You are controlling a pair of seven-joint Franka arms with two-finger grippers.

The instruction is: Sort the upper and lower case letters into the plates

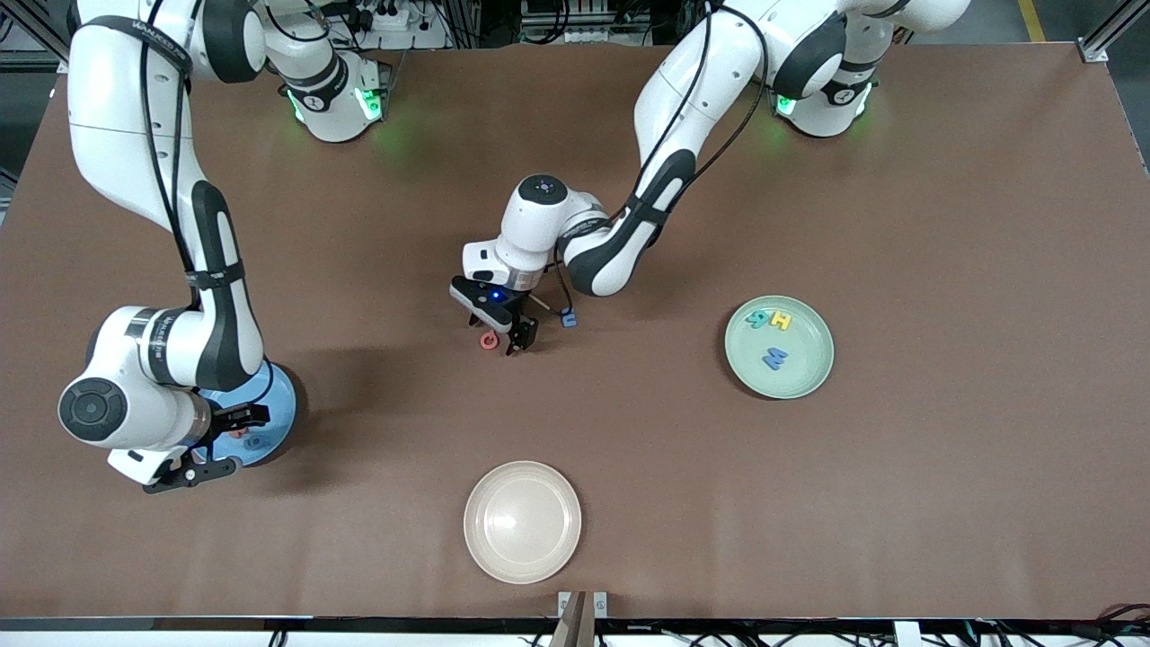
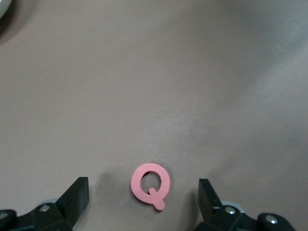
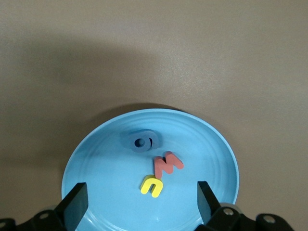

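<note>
At worktop (image 1: 898, 503) centre: red Q (image 2: 151, 185) flat, bracketed by left gripper (image 1: 505, 334), fingers spread, nothing held. Blue u (image 1: 569, 318) beside. Mint plate (image 1: 813, 377): three letters. Blue plate (image 3: 96, 159): three letters, under right gripper (image 3: 139, 211), open, waiting. Risk: thin Q slipped at closing.

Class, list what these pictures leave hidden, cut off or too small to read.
- Front view: right arm covers much of the light blue plate; its letters barely show.
- Front view: small blue letter beside the left gripper is too small to read.
- Left wrist view: pale plate cut by the edge.
</note>
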